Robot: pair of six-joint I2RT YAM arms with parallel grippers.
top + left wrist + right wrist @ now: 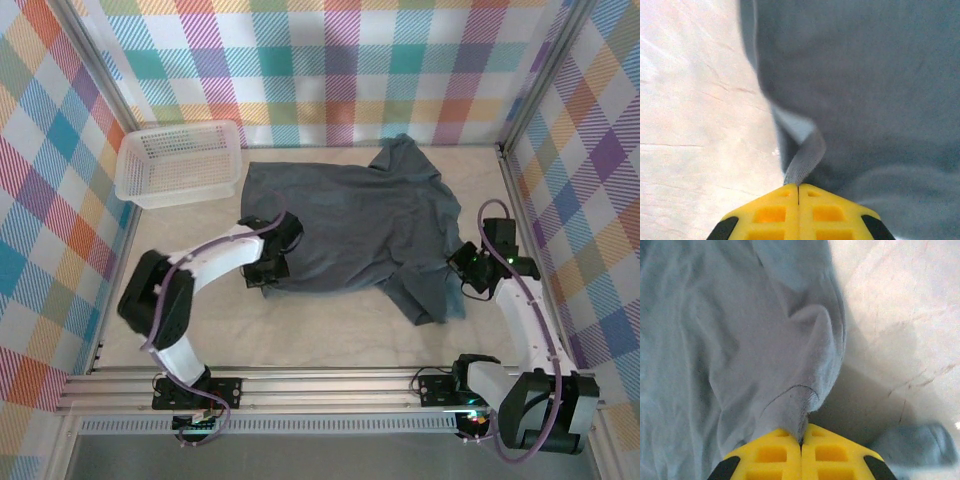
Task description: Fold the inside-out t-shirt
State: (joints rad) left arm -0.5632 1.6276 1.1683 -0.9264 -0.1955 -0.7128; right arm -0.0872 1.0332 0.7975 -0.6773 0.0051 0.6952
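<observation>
My left gripper [798, 188], at the frame's lower centre, is clamped tight on the t-shirt [865, 95] edge. My right gripper [801, 439] likewise pinches a fold.

Table [320, 328] lies bare nearward of the t-shirt [350, 220]; basket [180, 193] blocks far-left corner

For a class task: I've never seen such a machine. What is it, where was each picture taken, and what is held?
Two robot arms are bolted at the near edge of a pale table. One picture looks down from above; the other two come from wrist cameras. On the table lie a dark blue-grey cloth t-shirt and a white plastic lattice basket. The left gripper is shut on the shirt's edge; the right gripper is shut on cloth at its right side.
</observation>
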